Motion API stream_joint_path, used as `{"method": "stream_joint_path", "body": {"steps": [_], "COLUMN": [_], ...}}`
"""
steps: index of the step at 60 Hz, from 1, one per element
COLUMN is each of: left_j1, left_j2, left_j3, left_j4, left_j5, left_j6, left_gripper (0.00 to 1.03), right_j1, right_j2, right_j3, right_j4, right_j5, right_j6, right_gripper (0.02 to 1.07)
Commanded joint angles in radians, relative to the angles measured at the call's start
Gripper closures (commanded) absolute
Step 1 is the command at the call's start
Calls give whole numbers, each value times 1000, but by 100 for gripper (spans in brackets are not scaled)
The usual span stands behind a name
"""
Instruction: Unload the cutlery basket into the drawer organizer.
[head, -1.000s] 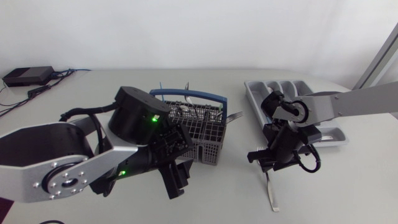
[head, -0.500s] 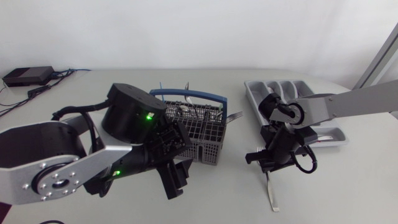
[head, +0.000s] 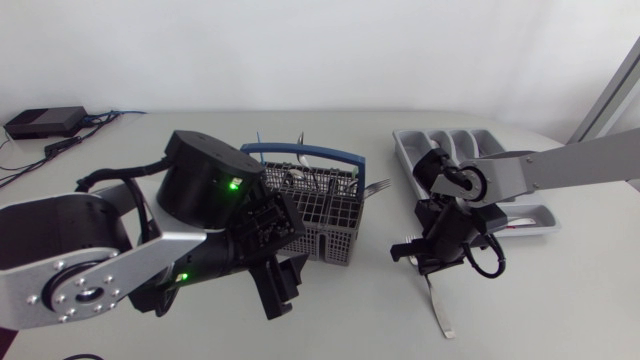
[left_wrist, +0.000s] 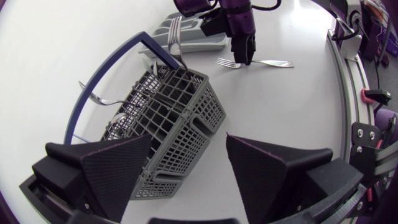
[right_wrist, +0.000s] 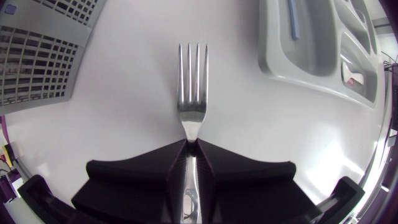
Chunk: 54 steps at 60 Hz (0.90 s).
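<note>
Steel fork (right_wrist: 191, 93): lies flat on the table (head: 560, 300) between the cutlery basket (head: 322, 218) and the drawer organizer (head: 437, 150). Its tines point ahead of the right gripper, and in the head view its handle trails out behind.
Right gripper (right_wrist: 191, 148): fingers are pressed almost together, pinching the fork's neck from both sides just behind the tines.
Left gripper (head: 278, 287): fingers are spread wide and hold nothing. It hangs at the basket's near corner, with one finger just beside the wall.
Change, right arm: over the last second the gripper creeps a little toward the basket side with the fork in its pinch. The handle's far end swings only slightly and looks still down on the table.
Change, left arm: the bulky upper link draws back toward its own side, and the gripper barely shifts beside the basket.
Basket contents: several pieces are still upright inside.
Organizer: a blue-handled piece already lies in one compartment.
Meaning: the grasp on the fork looks secured but the lift has not begun. The carry to the organizer is probably next.
Risk: the pinch sits near the neck, so the long handle may droop or pivot once raised.
</note>
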Motion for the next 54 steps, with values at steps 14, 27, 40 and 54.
{"method": "stream_joint_path", "body": {"steps": [14, 27, 40, 54], "left_j1": [6, 6, 6, 6], "left_j2": [-18, -24, -24, -25], "left_j3": [26, 40, 36, 40], "left_j4": [-16, -27, -28, -34], "left_j5": [3, 3, 3, 3], "left_j6": [-22, -24, -24, -24], "left_gripper": [9, 9, 9, 9], "right_j1": [-2, -140, -352, -501], "right_j2": [-169, -248, -149, 68], "right_j3": [24, 144, 297, 512], "right_j4": [-117, -225, -235, -191], "right_j5": [-4, -35, -61, -88], "right_j6": [-15, -124, -259, -361], "right_gripper": [97, 97, 97, 97]}}
